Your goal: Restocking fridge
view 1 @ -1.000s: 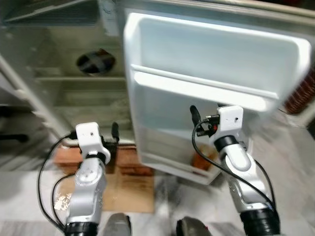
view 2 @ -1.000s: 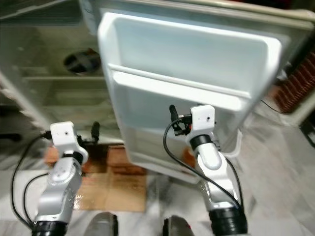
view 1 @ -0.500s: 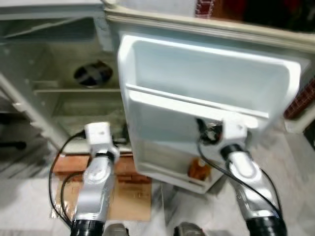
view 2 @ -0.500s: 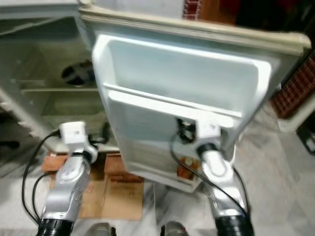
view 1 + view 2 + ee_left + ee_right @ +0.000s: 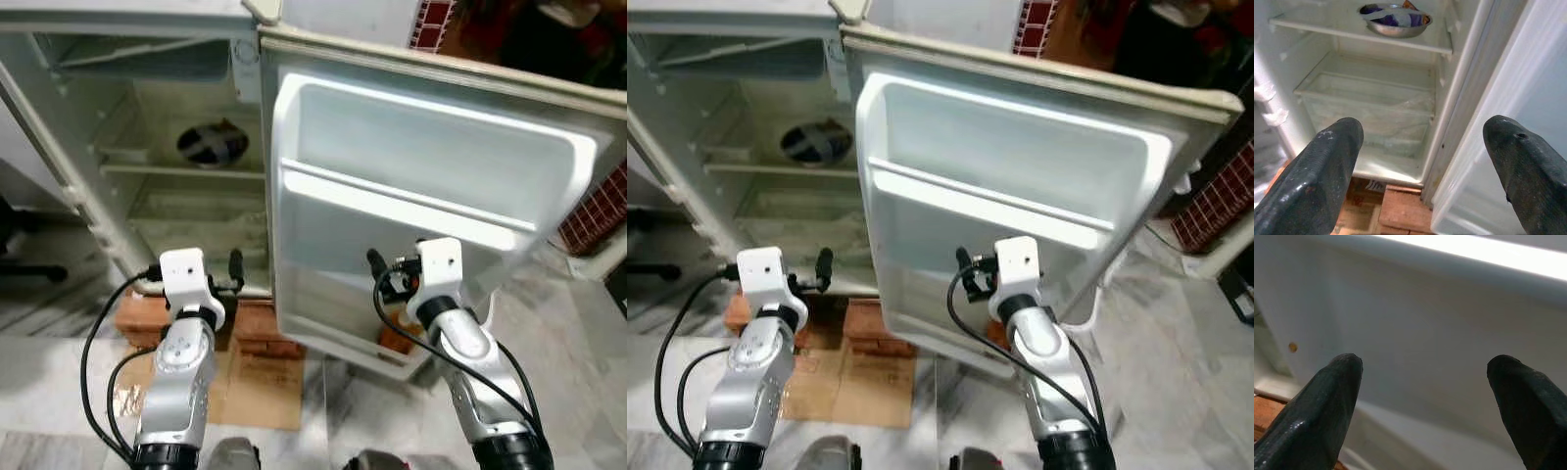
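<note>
- Nearest, right gripper (image 5: 1422,382) spread wide, empty, facing the open fridge door (image 5: 431,186)
- left gripper (image 5: 1420,147) likewise apart, holding nothing, before the fridge (image 5: 147,127) opening
- Beyond, metal bowl (image 5: 1395,19) on shelf, crisper drawer (image 5: 1366,105) below

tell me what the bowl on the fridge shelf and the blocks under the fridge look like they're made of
The bowl looks like metal, probably steel: a grey, shiny rim that catches the light. The blocks under the fridge look like brick: reddish-brown, matte and rough, with squared edges. Wood can't be fully ruled out.
</note>
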### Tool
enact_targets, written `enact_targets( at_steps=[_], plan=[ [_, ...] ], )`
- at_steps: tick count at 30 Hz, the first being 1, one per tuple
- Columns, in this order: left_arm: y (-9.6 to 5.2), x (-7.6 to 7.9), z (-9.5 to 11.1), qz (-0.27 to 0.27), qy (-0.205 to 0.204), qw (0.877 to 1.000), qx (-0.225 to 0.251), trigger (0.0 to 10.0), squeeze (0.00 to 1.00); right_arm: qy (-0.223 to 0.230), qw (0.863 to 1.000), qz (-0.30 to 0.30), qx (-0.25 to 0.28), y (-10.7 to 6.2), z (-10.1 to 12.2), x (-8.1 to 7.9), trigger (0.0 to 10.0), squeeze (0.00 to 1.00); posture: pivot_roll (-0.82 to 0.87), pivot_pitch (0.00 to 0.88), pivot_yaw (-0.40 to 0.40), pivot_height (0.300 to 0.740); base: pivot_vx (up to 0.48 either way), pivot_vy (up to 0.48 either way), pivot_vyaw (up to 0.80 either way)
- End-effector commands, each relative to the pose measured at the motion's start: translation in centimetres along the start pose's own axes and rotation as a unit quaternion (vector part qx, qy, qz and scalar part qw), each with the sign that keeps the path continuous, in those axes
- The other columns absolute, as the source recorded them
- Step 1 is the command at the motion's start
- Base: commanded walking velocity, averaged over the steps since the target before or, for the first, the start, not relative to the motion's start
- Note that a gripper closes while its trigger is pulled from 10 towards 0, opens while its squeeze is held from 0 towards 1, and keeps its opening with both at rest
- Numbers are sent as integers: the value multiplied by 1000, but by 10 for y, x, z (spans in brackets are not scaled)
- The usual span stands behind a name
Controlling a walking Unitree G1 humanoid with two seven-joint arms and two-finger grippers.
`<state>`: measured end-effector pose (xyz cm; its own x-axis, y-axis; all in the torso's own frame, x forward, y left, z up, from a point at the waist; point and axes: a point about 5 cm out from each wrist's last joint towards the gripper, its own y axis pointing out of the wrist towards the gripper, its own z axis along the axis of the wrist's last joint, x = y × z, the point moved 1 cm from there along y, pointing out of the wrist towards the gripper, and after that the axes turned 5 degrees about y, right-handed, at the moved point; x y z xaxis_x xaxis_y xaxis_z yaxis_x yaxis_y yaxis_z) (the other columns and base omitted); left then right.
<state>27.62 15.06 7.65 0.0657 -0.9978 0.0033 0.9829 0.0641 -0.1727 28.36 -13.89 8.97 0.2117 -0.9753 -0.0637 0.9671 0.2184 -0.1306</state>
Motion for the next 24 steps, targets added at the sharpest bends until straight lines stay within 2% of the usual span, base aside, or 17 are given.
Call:
enact_targets(
  at_steps=[1, 11, 24],
  plan=[
    [1, 0, -1, 2, 4, 1000, -2, 10000, 0, 1, 1000, 3, -2, -1, 1, 0, 10000, 0, -15, 17, -17, 740, -322, 0, 0],
    [2, 0, 1, 3, 4, 1000, 1, 10000, 0, -3, 1000, 5, -1, 1, 3, 2, 10000, 0, -13, 14, -20, 740, -293, 0, 0],
    [2, -3, 0, 9, 7, 1000, 1, 10000, 0, -5, 1000, -22, 11, 1, 5, 10, 10000, 0, -10, 14, -16, 740, 0, 0, 0]
  ],
)
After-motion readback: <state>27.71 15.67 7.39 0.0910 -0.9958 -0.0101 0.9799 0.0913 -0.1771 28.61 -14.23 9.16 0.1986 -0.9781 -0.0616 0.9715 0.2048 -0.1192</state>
